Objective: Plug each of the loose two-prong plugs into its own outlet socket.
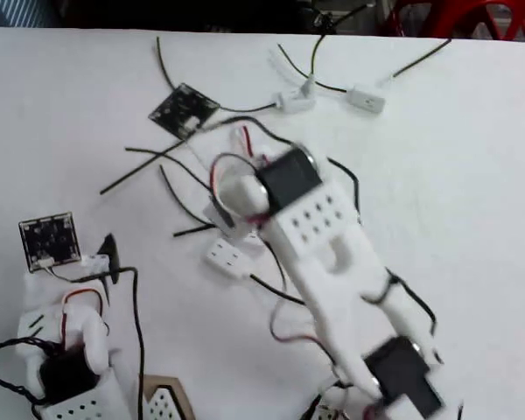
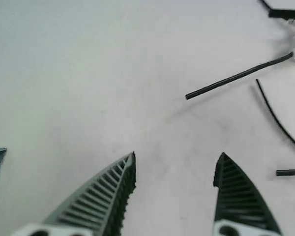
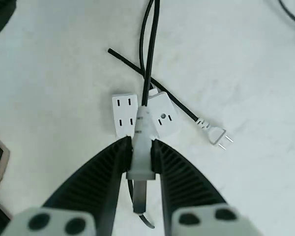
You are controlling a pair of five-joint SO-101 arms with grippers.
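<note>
While the right end effector (image 3: 140, 143) clamped a white plug (image 3: 141, 130) by its body, that plug hung over a white outlet block (image 3: 124, 114), perhaps touching it. A loose two-prong plug (image 3: 217, 133) lay near the block. The left end effector (image 2: 177, 157) stood open above the surface (image 2: 88, 73), apart from the block.

Left arm (image 1: 79, 350) folded low at the near-left edge. Left gripper (image 2: 177, 156) angled downward, jaws wide apart, nothing between them. Right arm (image 1: 332, 262) stretched diagonally out from near-right toward centre. Right gripper (image 3: 140, 143) pointing down, fingers clamped on a plug (image 3: 141, 129).
</note>
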